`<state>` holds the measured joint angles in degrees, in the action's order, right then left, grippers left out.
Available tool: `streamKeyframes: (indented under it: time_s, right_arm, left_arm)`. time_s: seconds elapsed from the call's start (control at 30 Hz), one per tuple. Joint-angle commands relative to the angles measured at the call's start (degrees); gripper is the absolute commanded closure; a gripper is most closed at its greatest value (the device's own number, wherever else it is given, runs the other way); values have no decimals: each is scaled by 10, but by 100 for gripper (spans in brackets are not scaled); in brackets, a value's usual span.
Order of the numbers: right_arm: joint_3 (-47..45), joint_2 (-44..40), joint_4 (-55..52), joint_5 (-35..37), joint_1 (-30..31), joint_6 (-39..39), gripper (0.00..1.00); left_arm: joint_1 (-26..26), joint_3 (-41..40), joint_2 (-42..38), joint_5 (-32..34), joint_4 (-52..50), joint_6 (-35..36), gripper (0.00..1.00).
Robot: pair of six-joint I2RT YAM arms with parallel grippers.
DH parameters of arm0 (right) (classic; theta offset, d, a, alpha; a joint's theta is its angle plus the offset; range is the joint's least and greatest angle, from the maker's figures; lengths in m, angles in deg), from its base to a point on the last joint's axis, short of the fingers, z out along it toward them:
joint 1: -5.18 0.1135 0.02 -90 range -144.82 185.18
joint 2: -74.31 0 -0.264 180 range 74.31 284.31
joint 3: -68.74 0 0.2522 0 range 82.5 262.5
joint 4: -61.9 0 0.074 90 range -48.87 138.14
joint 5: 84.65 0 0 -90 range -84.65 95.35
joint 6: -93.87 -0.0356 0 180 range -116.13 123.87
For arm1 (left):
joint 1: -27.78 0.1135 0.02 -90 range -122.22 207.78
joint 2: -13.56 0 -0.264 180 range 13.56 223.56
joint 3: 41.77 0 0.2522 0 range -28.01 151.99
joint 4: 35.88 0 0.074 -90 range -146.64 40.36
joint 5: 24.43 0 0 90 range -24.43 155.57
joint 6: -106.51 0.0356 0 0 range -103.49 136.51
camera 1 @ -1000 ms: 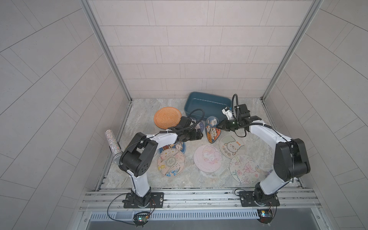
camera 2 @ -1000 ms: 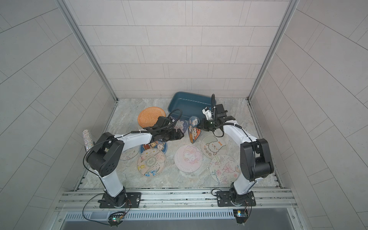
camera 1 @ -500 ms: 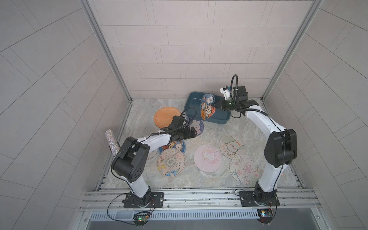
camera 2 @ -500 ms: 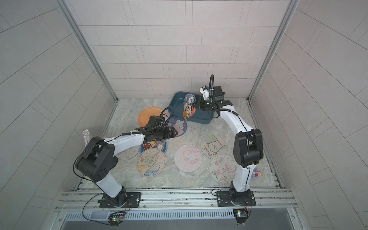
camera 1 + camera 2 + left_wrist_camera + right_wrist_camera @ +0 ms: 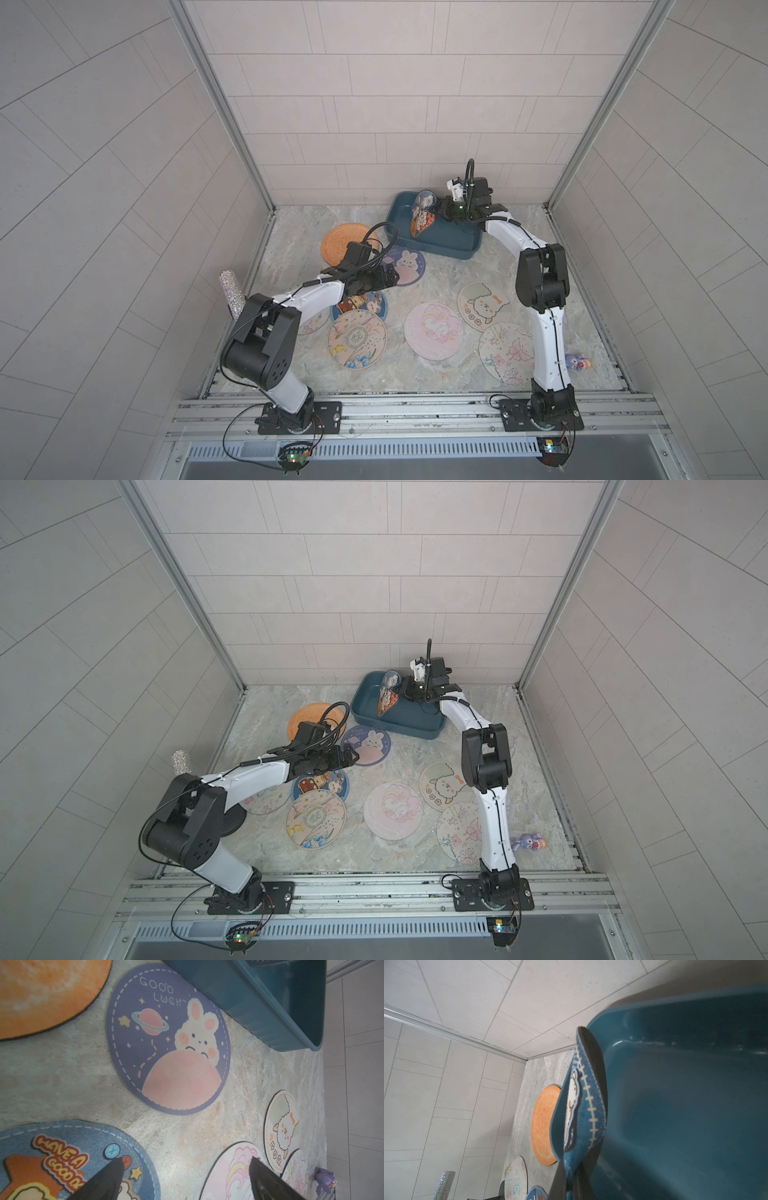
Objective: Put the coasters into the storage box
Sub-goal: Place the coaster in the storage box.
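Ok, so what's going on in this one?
The right gripper is shut on a blue cartoon coaster, holding it bent and on edge over the teal storage box, not yet released. The left gripper is open, low over the table near the purple bunny coaster. The other coasters lie flat on the table.

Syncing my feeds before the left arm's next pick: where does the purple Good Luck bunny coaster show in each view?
In a top view: purple bunny coaster, mid-floor, just on the near side of the storage box.
In a top view: same spot.
Left wrist: mid-picture, whole.
Right wrist: not in it.
Shared landmark: orange coaster, in all four.
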<state>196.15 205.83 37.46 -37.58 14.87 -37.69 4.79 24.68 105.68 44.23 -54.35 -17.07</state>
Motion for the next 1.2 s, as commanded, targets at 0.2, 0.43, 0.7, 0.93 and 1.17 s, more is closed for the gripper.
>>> streamKeyframes:
  time_s: [0.2, 0.43, 0.7, 0.93, 1.17]
  right_arm:
    - [67, 58, -161, 116, -24, 87, 100]
    - [145, 79, -290, 210, -24, 163, 97]
    - [169, 62, -338, 242, -21, 211, 36]
    - [126, 10, -344, 212, -19, 224, 31]
    - [-33, -110, -289, 166, -10, 220, 30]
  left_arm:
    - [8, -2, -14, 19, -30, 21, 1]
    - [9, -5, -19, 33, -36, 23, 1]
    - [9, -6, -18, 45, -43, 25, 0]
    - [9, -3, -13, 67, -57, 26, 0]
    - [9, 7, -6, 73, -72, 39, 1]
